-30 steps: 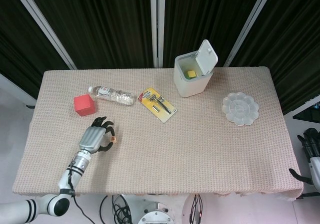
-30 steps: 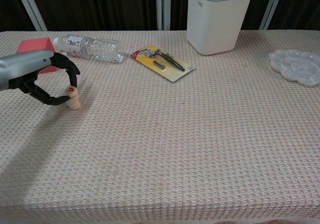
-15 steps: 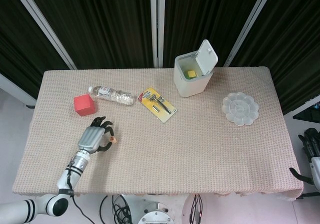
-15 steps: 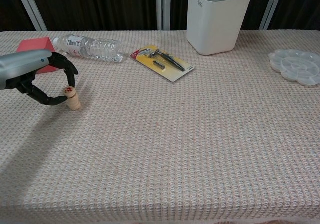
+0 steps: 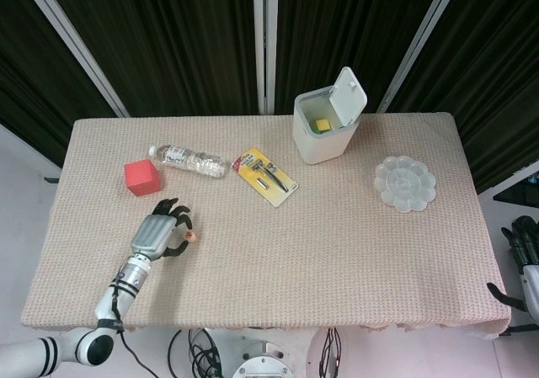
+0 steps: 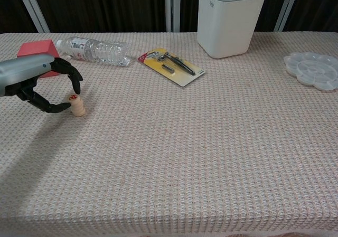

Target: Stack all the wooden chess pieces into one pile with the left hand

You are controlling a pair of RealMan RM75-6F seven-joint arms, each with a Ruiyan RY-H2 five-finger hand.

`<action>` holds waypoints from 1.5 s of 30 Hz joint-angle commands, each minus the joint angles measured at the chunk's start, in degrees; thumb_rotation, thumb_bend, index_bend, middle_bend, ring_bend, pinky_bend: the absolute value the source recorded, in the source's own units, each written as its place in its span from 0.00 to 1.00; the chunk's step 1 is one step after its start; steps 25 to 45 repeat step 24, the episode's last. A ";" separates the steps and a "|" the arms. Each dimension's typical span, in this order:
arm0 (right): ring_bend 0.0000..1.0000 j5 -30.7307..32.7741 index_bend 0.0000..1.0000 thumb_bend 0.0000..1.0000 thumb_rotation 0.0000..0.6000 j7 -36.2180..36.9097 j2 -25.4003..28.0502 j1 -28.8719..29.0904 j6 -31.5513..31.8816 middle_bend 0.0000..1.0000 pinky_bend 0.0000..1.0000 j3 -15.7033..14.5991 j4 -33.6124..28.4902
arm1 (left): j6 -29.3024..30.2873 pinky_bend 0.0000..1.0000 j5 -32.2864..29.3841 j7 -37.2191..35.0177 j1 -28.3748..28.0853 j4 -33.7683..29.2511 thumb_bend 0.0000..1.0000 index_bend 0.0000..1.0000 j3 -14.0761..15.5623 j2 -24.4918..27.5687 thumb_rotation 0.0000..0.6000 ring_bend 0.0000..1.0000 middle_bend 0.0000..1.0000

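A short pile of round wooden chess pieces (image 6: 77, 106) with a red mark on top stands on the cloth at the left; in the head view the pile (image 5: 191, 236) is a small tan dot. My left hand (image 6: 37, 76) is just left of it, fingers arched over and thumb low, a small gap to the pile, holding nothing. In the head view the left hand (image 5: 160, 231) lies next to the pile. My right hand (image 5: 524, 256) hangs off the table's right edge, fingers apart, nothing in it.
A red cube (image 6: 38, 49) and a lying water bottle (image 6: 95, 50) are behind the left hand. A yellow tool card (image 6: 171, 66), a white bin (image 6: 230, 23) with its lid up and a clear flower-shaped palette (image 6: 314, 70) lie further right.
My left hand has drawn back a little to the left, and its thumb has come off the pile. The pile stands where it was.
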 commanded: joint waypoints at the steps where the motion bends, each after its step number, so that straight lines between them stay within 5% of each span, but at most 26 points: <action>1: 0.00 -0.01 0.00 0.12 1.00 0.04 0.00 -0.04 0.13 0.00 0.00 0.03 -0.01 | 0.17 0.00 0.16 -0.13 0.05 -0.14 0.34 0.39 -0.10 0.02 1.00 0.00 0.18; 6: 0.00 -0.10 0.00 0.12 1.00 0.20 0.20 -0.10 0.34 0.00 0.00 0.07 -0.03 | 2.21 0.00 1.59 0.16 0.86 -2.86 0.34 0.34 -0.03 1.63 1.00 0.00 0.16; 11: 0.00 -0.92 0.00 0.11 1.00 0.40 0.57 -0.26 0.98 0.00 0.00 -0.17 -0.52 | 12.34 0.00 8.34 1.56 6.00 -8.56 0.34 0.21 2.40 6.93 1.00 0.00 0.13; 16: 0.00 -2.56 0.00 0.09 1.00 -1.09 0.46 -0.23 1.86 0.00 0.00 -0.60 -0.46 | 29.65 0.00 20.62 1.44 14.79 -0.11 0.18 0.09 6.49 9.39 1.00 0.00 0.10; 19: 0.00 -3.32 0.00 0.08 1.00 -2.89 -0.02 -0.09 2.16 0.00 0.00 -0.75 -0.27 | 34.46 0.00 23.19 1.08 18.87 5.71 0.09 0.03 8.76 9.29 1.00 0.00 0.03; 23: 0.00 -3.70 0.00 0.08 1.00 -4.83 -0.24 0.20 1.73 0.00 0.00 -0.98 -1.14 | 35.65 0.00 24.45 2.65 21.60 9.28 0.06 0.00 10.62 9.75 1.00 0.00 0.00; 45: 0.00 -3.77 0.00 0.08 1.00 -5.30 -0.30 0.24 1.67 0.00 0.00 -1.04 -1.36 | 35.96 0.00 24.86 3.16 21.91 9.66 0.06 0.00 10.69 9.83 1.00 0.00 0.00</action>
